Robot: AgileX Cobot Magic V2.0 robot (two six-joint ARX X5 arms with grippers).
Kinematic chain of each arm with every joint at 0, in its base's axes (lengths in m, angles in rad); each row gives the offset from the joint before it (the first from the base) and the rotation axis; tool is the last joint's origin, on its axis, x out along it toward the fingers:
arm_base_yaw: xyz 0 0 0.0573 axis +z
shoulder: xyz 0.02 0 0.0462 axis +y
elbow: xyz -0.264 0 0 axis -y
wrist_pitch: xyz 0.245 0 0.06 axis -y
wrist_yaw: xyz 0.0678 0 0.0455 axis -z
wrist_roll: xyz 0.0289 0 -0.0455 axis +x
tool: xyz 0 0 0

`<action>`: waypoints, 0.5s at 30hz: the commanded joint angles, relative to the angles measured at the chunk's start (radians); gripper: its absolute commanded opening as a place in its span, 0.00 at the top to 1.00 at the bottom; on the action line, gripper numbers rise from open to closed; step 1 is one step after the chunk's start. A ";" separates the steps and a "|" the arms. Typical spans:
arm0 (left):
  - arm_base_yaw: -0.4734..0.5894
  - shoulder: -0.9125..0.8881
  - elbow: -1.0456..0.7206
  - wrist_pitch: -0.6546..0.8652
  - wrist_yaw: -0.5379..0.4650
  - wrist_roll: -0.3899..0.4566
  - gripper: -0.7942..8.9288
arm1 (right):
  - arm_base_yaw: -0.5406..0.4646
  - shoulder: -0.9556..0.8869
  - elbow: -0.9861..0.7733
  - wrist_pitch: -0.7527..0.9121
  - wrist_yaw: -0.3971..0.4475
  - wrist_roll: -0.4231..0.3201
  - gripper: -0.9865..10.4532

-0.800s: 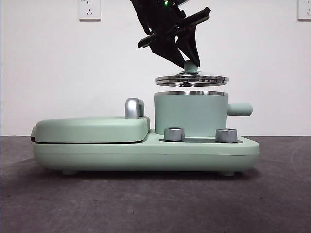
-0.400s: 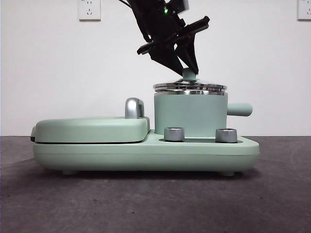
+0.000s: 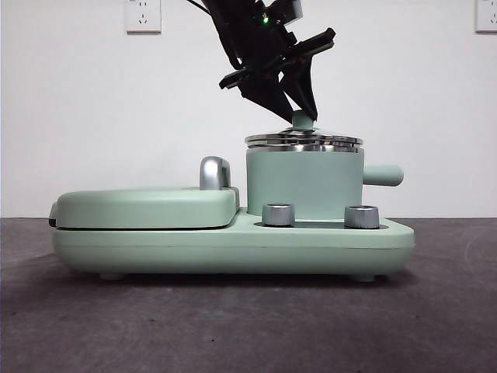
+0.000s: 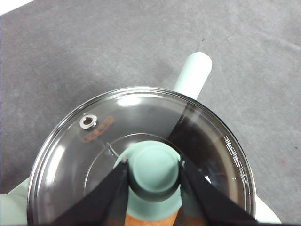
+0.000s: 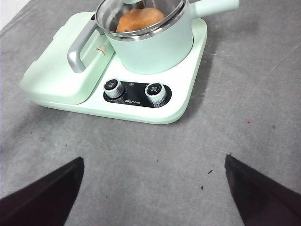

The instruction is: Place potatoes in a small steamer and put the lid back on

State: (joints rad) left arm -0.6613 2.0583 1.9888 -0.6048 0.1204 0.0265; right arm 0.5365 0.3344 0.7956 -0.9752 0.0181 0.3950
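Front view: the left pincer (image 3: 299, 109) reaches down from the top edge, dark and tilted, its upper arm cut off by the frame; its two jaws are closed on the green knob (image 3: 303, 120) of the lid (image 3: 304, 141), only the knob's lower part showing between them. The lid lies flat on the silver rim of the steamer (image 3: 304, 183), covering the mouth, so nothing of the inside can be seen from this side. The steamer stands on the right half of a mint-green cooker base (image 3: 233, 247), its stubby handle (image 3: 384, 175) pointing right; two chrome dials (image 3: 279, 214) sit on the base in front of it, and they hide parts of the pot's foot. To the left lies a flat griddle cover (image 3: 146, 207) with a chrome handle (image 3: 215, 172), partly hidden behind the cover's edge. Left wrist view: the jaws press against both sides of the knob (image 4: 154, 170); through the glass of the lid (image 4: 94, 155), an orange patch of the potato (image 4: 150, 220) shows, most of it masked by knob and jaws. Right wrist view: the right pincer (image 5: 153, 197) hangs well apart from the cooker above the grey surface (image 5: 244, 108), jaws spread wide and holding nothing; the potato (image 5: 139, 20) rests inside the steamer (image 5: 150, 44), with the pot's far rim cut off by the frame.
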 commanded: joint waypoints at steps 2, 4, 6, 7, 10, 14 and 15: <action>-0.006 0.022 0.033 0.026 0.003 0.008 0.90 | 0.006 0.002 0.008 0.011 -0.002 0.010 0.50; -0.006 0.022 0.033 0.026 0.003 0.008 0.90 | 0.006 0.002 0.008 0.011 -0.002 0.010 0.50; -0.006 0.026 0.033 0.026 0.003 0.008 0.90 | 0.006 0.002 0.008 0.011 -0.002 0.010 0.50; -0.006 0.030 0.033 0.026 0.003 0.008 0.90 | 0.006 0.002 0.008 0.011 -0.002 0.010 0.50; -0.007 0.044 0.033 0.021 0.003 0.007 0.90 | 0.006 0.002 0.008 0.010 -0.002 0.010 0.50; -0.008 0.045 0.033 0.025 0.003 0.012 0.90 | 0.006 0.002 0.008 0.010 -0.002 0.010 0.50; -0.007 0.045 0.033 0.026 0.003 0.015 0.90 | 0.006 0.002 0.008 0.010 -0.002 0.010 0.50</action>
State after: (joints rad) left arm -0.6605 2.0727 1.9907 -0.5934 0.1192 0.0269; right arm 0.5365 0.3344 0.7956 -0.9752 0.0181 0.3973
